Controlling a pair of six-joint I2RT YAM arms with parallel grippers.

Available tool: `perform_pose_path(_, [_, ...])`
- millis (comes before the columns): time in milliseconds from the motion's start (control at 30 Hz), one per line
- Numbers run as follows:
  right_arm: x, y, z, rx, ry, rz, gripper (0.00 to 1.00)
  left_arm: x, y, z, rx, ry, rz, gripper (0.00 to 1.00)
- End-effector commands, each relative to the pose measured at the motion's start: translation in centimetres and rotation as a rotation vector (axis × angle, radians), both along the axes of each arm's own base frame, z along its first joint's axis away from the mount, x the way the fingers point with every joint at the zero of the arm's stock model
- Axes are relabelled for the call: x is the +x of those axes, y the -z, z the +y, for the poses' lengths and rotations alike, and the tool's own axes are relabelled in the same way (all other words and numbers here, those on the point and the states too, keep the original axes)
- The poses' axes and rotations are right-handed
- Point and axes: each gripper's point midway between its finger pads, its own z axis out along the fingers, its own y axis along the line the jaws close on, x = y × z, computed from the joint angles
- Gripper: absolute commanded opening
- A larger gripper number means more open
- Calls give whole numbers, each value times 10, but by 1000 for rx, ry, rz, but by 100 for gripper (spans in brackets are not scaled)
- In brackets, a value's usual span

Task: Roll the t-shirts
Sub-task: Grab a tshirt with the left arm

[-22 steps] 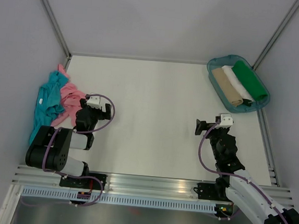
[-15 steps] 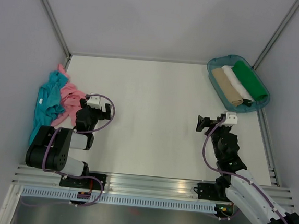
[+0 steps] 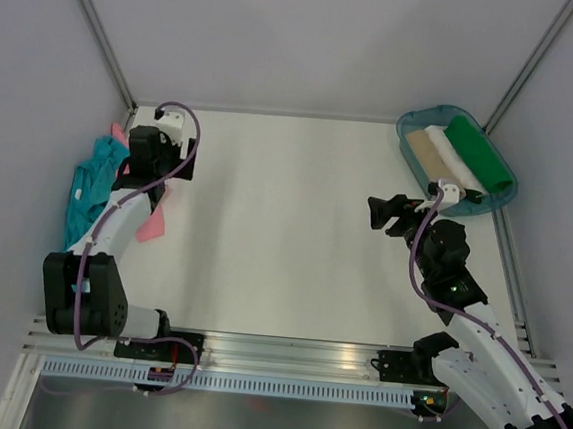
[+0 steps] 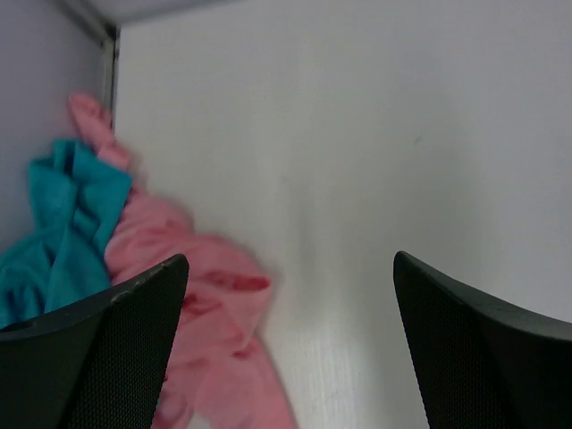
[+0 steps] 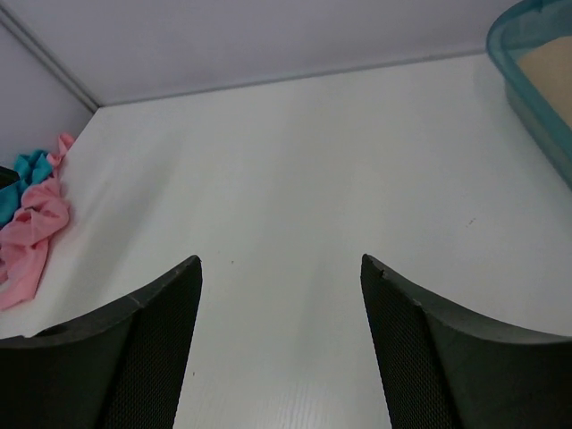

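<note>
Shirts number two: a salmon pink t-shirt (image 4: 210,308) and a teal t-shirt (image 3: 90,185), both crumpled in one heap at the 9 o'clock edge of the white table (image 3: 285,234). One teal tray (image 3: 408,151) sits toward 2 o'clock, holding three rolls: tan (image 3: 434,165), white (image 3: 454,159) and green (image 3: 478,156).

Two arms are up. The left arm reaches toward 12 o'clock along the heap. The left gripper (image 4: 290,257) has its fingers spread wide, holding nothing, above the edge of the heap. In its wrist view the pink t-shirt lies at 8 o'clock, reaching the left finger, and the teal one lies beyond at 9 o'clock. The right gripper (image 5: 280,258) points toward 9 o'clock over the bare table, fingers spread and empty, well apart from both shirts.
</note>
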Motion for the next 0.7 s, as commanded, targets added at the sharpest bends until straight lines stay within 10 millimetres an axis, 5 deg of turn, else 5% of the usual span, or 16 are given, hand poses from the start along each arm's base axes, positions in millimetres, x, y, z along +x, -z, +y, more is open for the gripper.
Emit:
perform_pose_path(0, [-9,15,24,-40,-145,99,77,-71,103,78,127,-192,471,99])
perform_pose_path(100, [-9,20,32,-35,-186,110,77,-82,123,111,121,-255,543,97])
perform_pose_path(233, [-8,23,34,-36,-189,115,77,-78,148,128,129,-296,615,93])
perform_pose_path(400, [-9,26,29,-49,-169,126,77,-70,180,126,85,-270,683,83])
perform_pose_path(533, [-11,24,24,-48,-148,111,77,-62,188,115,30,-227,682,44])
perform_pose_path(567, [-12,24,24,-51,-148,111,77,-60,182,113,18,-220,663,14])
perform_pose_path(600, [-12,23,23,-54,-148,110,77,-60,179,106,-14,-196,648,3])
perform_pose_path(667, [-12,22,23,-55,-147,111,77,-55,155,95,-41,-146,579,2])
